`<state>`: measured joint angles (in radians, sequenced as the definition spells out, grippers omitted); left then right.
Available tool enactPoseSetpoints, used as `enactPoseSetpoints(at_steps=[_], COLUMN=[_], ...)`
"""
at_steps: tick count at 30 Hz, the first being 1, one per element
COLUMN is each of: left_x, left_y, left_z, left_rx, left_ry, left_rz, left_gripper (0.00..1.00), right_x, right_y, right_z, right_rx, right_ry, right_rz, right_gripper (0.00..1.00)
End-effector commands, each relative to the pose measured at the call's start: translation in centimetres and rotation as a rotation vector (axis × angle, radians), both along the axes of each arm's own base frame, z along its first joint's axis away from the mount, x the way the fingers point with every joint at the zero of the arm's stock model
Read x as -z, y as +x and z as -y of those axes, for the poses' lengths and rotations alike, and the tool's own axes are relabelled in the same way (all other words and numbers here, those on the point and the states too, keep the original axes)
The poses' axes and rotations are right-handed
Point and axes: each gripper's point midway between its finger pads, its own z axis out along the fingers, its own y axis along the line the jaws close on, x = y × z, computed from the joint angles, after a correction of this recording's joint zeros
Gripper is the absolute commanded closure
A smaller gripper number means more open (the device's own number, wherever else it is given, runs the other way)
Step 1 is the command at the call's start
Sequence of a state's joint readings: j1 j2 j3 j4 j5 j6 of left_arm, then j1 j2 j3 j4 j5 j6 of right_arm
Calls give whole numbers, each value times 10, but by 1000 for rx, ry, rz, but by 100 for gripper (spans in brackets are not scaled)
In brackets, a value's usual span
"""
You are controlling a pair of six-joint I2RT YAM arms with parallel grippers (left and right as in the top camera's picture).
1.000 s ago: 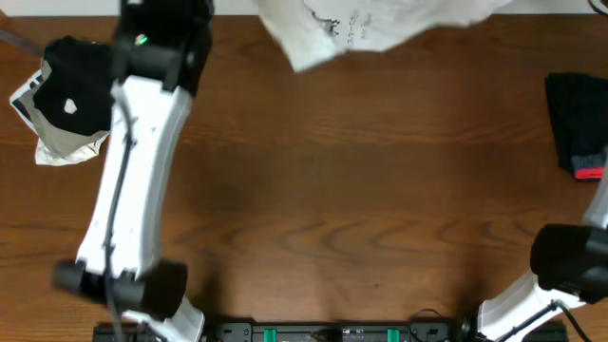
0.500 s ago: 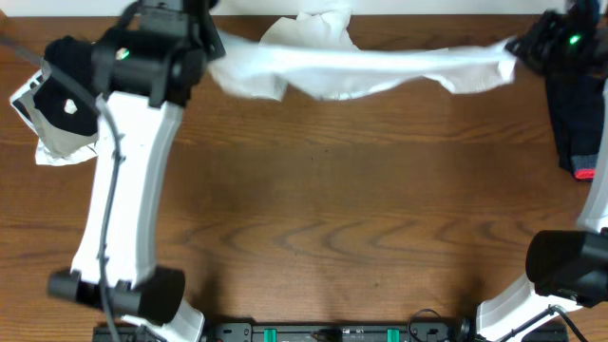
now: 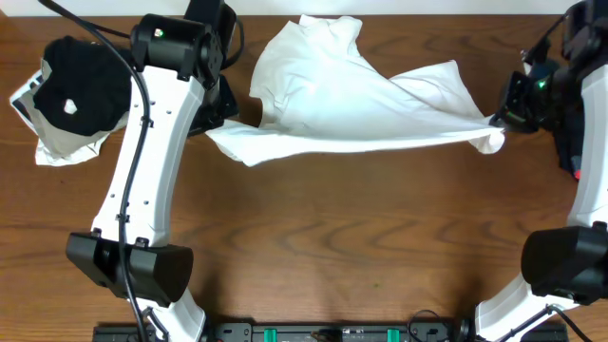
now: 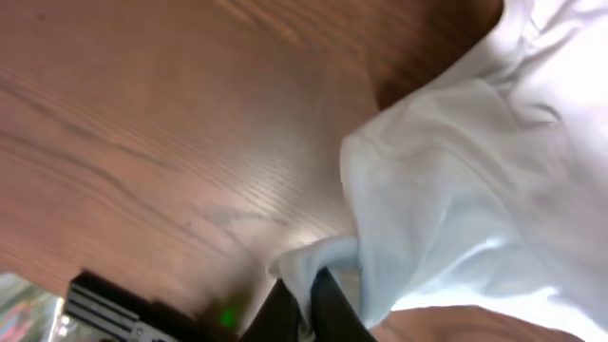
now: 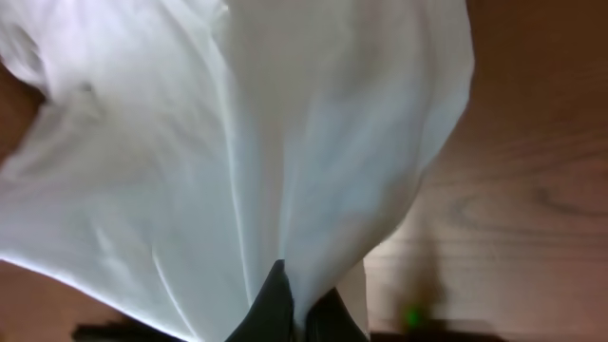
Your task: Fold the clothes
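On the overhead view, 12 o'clock is the far edge. The brown wood-grain bench (image 3: 313, 237) lies bare on the near half, with the two white arm bases at 7 and 5 o'clock.

Past the middle, the large white short-sleeved cotton T-shirt (image 3: 351, 104) is strung between the two arms, its lower edge pulled into a taut line. The rest bunches up toward 12 o'clock.

The left pincer (image 3: 217, 128) at 10 o'clock is pressed together on one corner of the shirt. Its wrist view shows the cloth (image 4: 456, 190) gathered into the dark fingertips (image 4: 323, 304).

The right pincer (image 3: 501, 122) at 2 o'clock pinches the opposite corner, with white folds (image 5: 237, 142) fanning up from its closed tips (image 5: 275, 304).

Farther out at 10 o'clock, a crumpled black garment with a white spot (image 3: 81, 71) rests on pale cloth. At 3 o'clock, a black garment with red trim (image 3: 573, 157) lies partly behind the right arm.
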<state>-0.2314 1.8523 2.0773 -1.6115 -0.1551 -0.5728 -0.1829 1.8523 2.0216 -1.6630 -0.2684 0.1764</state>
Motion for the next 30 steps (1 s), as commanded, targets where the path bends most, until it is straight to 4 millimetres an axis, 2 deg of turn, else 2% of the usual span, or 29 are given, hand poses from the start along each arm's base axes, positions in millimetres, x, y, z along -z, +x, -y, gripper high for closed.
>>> enactPoseSetpoints(at_steps=[1,7,13,15,18,22,25,30], left_x=[-6,-4,-7,-6,-5,6,20,51], left_y=[-23,-30,-42,-49,-64,-90,-107,-132], left_z=[7,35,54,53,36,26,29,36], left_rx=[45,151,224,218,154,134,136,142], left_ry=[-32,-70,-54,-38,26,21,-40,-136], left_rz=[-61,-85,-79,-82,-78,-77,-73,-92], left_gripper=[94,94,94,94,94,94,94,94], right_x=[11,27,28,27,27,34,47,82], right_y=[-9,-24,-44,-52,-66,-83,-93,-101], right_z=[0,-6,-10,-9,-6,-7,-9,-10], right_rx=[-54,-86,-100,-100,-97,-85,-53,8], right_ry=[-51,-72,-85,-102,-128,-132,-129,-123], right_rz=[-48,-124,-144,-140,-126,-102,-110,-143], right_gripper=[99,99,99,99,99,98,97,96])
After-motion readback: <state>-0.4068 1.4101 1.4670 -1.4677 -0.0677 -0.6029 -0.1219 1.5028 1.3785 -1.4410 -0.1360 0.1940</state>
